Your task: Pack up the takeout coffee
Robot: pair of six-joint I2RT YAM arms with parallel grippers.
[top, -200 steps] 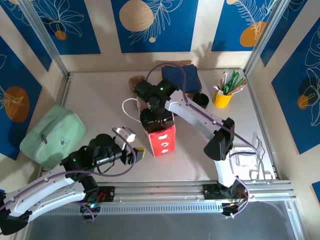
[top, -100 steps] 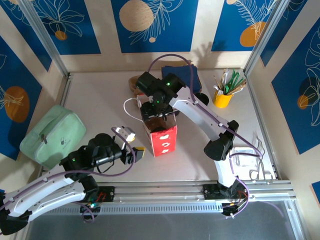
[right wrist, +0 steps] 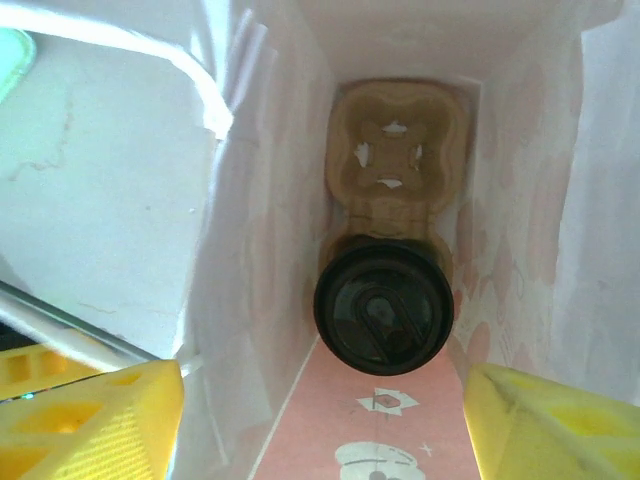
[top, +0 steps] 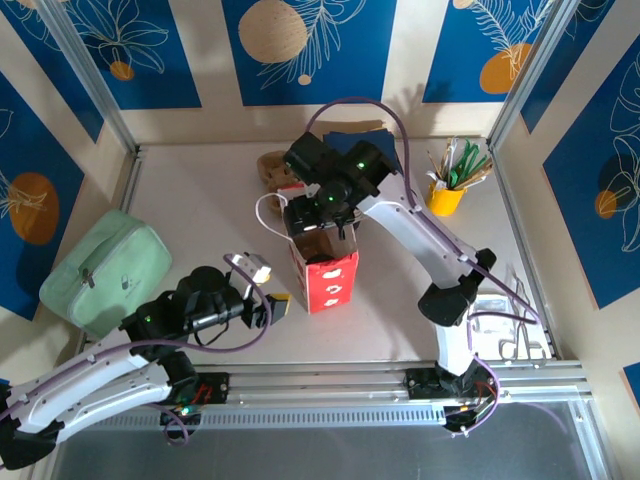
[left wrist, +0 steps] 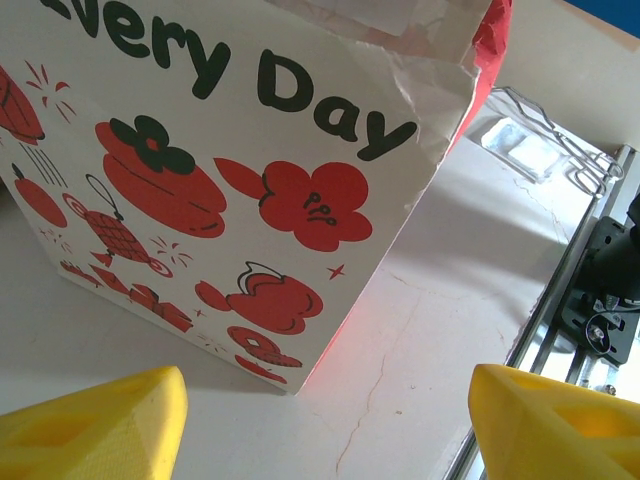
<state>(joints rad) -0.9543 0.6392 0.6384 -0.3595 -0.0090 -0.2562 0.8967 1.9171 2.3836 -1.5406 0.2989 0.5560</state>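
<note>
Holding nothing, the spread right hand (right wrist: 322, 425) hovers over the bag (right wrist: 268, 200), coffee (right wrist: 383, 307) (lidded) in its carrier (right wrist: 396, 125).

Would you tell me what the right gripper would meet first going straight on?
Probably the lidded takeout coffee standing inside the paper bag; depth is unclear.

The paper bag (left wrist: 230, 180) reads "very Day" in black letters.

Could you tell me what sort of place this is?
Probably a lab robot cell staged as a café packing counter: aluminium frame, a printed paper bag holding a lidded cup, a yellow stirrer cup.
</note>
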